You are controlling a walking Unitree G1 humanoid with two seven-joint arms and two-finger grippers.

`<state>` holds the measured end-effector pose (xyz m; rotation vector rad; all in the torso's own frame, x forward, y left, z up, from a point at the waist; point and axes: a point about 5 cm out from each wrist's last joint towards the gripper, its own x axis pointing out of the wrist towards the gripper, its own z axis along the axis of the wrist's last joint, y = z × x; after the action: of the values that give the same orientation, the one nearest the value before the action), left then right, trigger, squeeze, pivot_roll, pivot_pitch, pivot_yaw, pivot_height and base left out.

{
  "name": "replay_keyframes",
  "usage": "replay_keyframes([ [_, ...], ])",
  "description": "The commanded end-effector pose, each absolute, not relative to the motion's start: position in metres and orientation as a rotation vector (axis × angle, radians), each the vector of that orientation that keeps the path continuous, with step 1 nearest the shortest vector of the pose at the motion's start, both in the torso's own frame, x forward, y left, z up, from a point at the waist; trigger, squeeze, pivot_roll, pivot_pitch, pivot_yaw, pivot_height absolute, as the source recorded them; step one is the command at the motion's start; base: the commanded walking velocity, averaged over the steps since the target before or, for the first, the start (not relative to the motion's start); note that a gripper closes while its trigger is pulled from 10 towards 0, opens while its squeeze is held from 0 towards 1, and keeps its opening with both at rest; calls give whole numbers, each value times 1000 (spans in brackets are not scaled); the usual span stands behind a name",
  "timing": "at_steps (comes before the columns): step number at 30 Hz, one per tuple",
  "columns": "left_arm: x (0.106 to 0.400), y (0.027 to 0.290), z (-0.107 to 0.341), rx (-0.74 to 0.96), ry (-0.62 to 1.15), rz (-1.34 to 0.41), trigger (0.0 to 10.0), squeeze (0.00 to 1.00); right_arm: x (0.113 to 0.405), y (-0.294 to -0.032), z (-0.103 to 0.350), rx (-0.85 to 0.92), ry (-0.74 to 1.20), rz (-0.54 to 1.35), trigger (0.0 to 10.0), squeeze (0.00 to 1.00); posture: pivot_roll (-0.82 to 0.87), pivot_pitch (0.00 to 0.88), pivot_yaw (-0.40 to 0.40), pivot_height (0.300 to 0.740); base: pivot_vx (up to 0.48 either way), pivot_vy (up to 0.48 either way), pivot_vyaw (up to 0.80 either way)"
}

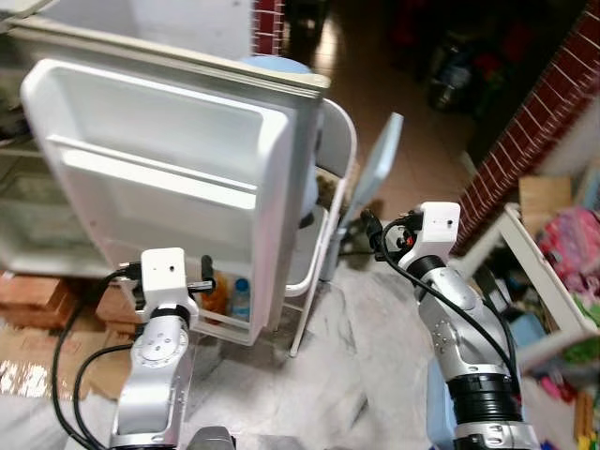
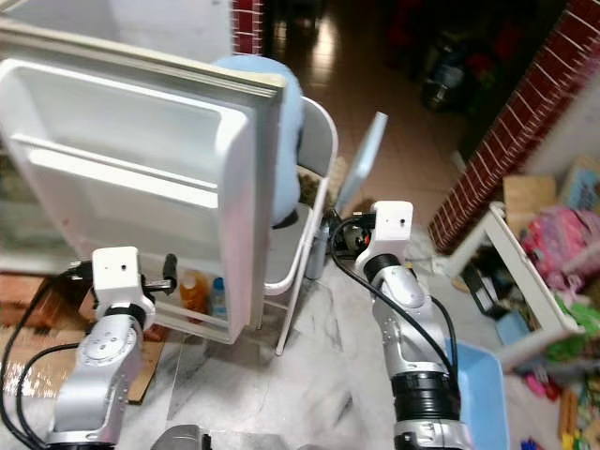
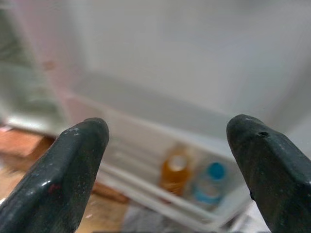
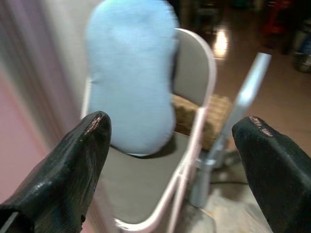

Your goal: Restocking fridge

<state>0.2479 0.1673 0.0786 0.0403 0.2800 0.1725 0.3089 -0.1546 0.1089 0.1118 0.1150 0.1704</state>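
**Both arms raised, both grippers open and empty**

The left silver jointed arm [image 1: 155,370] rises from the lower left, bent upward, ending in a white box-shaped wrist housing [image 1: 163,272]. The left gripper of two long black fingers [image 3: 167,160] has its fingers spread wide, with nothing between them.

The right silver jointed arm [image 1: 469,347] rises from the lower right, its white wrist housing [image 1: 438,223] angled inward. The right gripper of two long black fingers [image 4: 172,160] is likewise spread wide and holds nothing.
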Motion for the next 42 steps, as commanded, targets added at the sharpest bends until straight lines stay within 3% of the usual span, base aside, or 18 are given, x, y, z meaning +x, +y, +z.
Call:
replay_keyframes([
  [1,248,164,77,36,292,159,10000,0,310,-157,109,96,111,155,10000,0,82,0,-106,740,0,0,756],
  [4,248,163,77,37,295,161,10000,0,312,-158,110,94,110,141,10000,0,85,0,-108,740,0,0,756],
  [6,241,161,68,-110,396,182,10000,0,315,-161,111,73,100,124,10000,0,86,0,-108,740,0,0,750],
  [16,235,155,56,-105,515,157,10000,0,338,-169,126,67,55,62,10000,0,91,0,-109,740,0,0,739],
  [27,231,146,47,-93,615,64,10000,0,360,-150,142,105,12,44,10000,0,101,0,-106,740,0,0,697],
  [28,231,147,48,-91,616,70,10000,0,358,-122,153,194,-29,245,10000,0,103,0,-106,740,0,0,0],
  [29,231,147,48,-91,616,70,10000,0,358,-122,153,194,-29,245,10000,0,103,0,-106,740,0,0,0],
  [30,231,148,48,-91,617,79,10000,0,351,-104,161,311,-35,413,10000,0,104,0,-107,740,0,0,0],
  [32,231,149,48,-94,626,82,10000,0,340,-91,165,370,-28,588,10000,0,103,0,-107,740,0,0,0],
  [34,231,148,47,-95,638,76,10000,0,335,-93,154,236,-7,628,10000,0,98,0,-106,740,0,0,0],
  [38,231,148,46,-94,646,67,10000,0,338,-106,139,167,49,569,10000,0,98,0,-106,740,0,0,0],
  [42,231,147,46,-89,654,56,10000,0,339,-139,105,9,222,526,10000,0,102,0,-104,740,0,0,0],
])
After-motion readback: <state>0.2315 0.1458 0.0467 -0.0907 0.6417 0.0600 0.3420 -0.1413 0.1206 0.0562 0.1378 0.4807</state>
